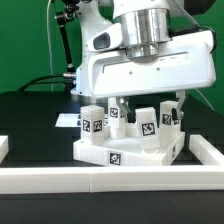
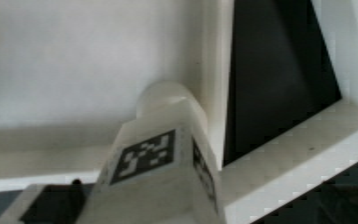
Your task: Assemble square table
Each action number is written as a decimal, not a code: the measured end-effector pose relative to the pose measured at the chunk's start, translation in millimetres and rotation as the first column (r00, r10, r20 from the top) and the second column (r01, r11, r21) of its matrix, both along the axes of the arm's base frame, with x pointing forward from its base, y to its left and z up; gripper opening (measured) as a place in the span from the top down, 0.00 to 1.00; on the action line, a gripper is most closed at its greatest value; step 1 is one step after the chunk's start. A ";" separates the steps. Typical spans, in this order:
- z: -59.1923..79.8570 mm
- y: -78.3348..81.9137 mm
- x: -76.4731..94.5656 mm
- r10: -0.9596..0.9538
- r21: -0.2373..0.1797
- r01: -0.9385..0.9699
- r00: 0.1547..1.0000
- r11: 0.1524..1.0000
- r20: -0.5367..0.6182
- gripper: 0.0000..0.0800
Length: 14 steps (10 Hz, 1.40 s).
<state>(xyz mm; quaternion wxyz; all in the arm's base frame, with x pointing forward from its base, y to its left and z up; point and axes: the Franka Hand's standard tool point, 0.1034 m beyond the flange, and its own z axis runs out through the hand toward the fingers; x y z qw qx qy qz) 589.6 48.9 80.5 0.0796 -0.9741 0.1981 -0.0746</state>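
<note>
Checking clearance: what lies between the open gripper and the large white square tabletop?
In the exterior view, upright white tagged legs stand between the gripper and tabletop.

Exterior view: a fixed camera set low, near table (image 1: pixel 30 105) height, facing my arm head-on from beyond the white rail (image 1: pixel 110 182); it takes in my hand (image 1: pixel 146 108), the square top (image 1: pixel 125 152) and the legs standing on it. Wrist view: the camera on my wrist, looking down past my hand at very close range, so the picture is soft. Shared ground: a tagged leg (image 2: pixel 158 160) and the top's raised rim (image 2: pixel 220 70); which leg of the exterior view this is, I cannot tell for sure.
</note>
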 end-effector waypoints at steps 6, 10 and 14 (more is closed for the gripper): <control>0.8 -7.1 1.5 0.253 -0.065 -0.252 0.967 0.966 0.020 0.20; 0.2 -16.7 1.9 0.260 -0.070 -0.258 0.965 0.964 0.021 0.64; 0.0 -16.8 1.8 0.193 -0.056 -0.192 0.981 0.980 0.016 0.64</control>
